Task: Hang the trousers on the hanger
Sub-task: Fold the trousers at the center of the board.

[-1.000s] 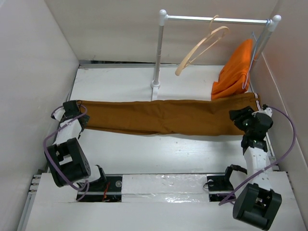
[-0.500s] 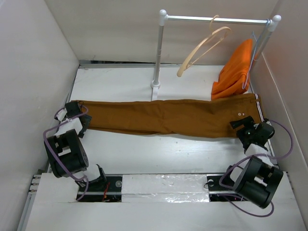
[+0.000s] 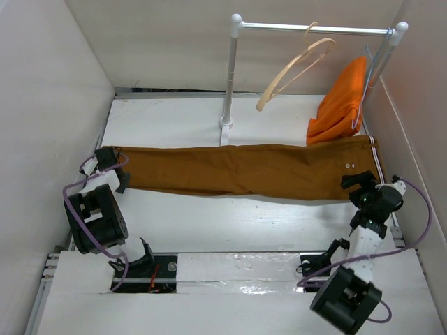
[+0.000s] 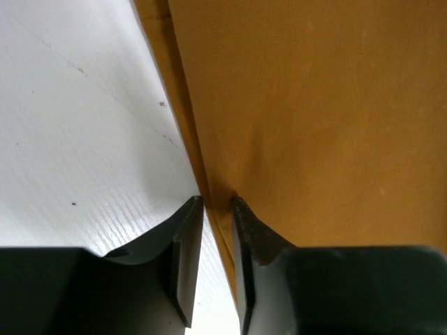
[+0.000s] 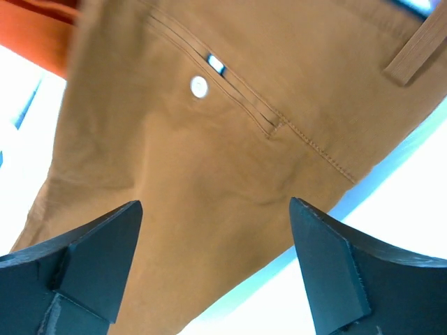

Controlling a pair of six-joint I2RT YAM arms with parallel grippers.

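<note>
The rust-brown trousers lie flat across the table, legs to the left and waist to the right. The pale wooden hanger hangs bare on the rail behind them. My left gripper is down at the leg ends. In the left wrist view its jaws have narrowed to a slit, with the long edge of the trousers caught in it. My right gripper sits at the near edge of the waist end. It is wide open above the trousers, near a pale button.
A bright orange garment hangs from the metal rail at the back right, beside the hanger. The rail's left post stands just behind the trousers. White walls close in on both sides.
The left jaws have closed from wide open to a slit around the trouser edge. The right gripper has drawn back toward the near edge of the waist end and opened wider.
</note>
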